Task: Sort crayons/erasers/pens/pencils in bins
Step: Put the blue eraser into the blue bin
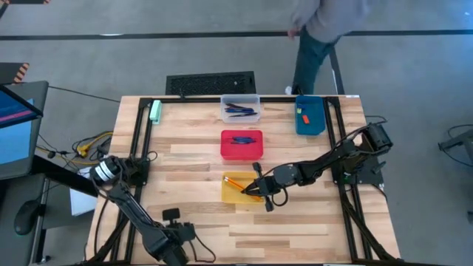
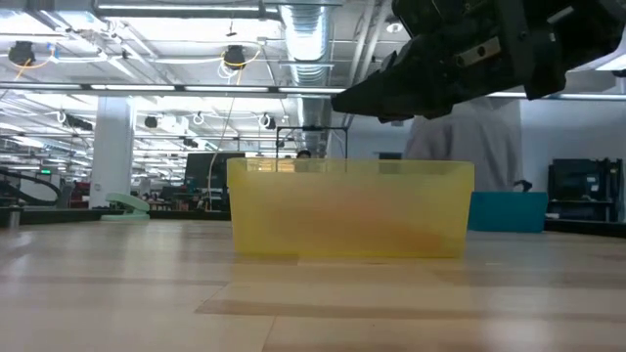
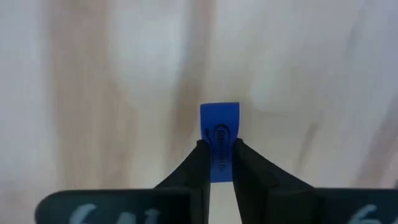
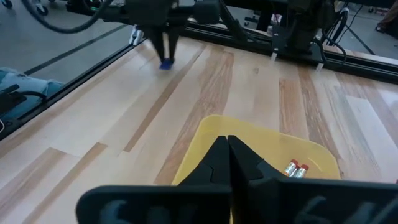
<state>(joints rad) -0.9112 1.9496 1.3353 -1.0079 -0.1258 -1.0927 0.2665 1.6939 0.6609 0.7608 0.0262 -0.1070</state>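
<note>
Step in hand: crayon pinched by left end effector on desk, 7 o'clock corner. Next: lift, carry to red bin. Right end effector pressed together, empty, over yellow bin.

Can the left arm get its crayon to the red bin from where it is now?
Probably yes. The left gripper is shut on the crayon near the table's front-left. The red bin sits mid-table with bare wood between; the right gripper hovers shut over the yellow bin, slightly off that path.
</note>
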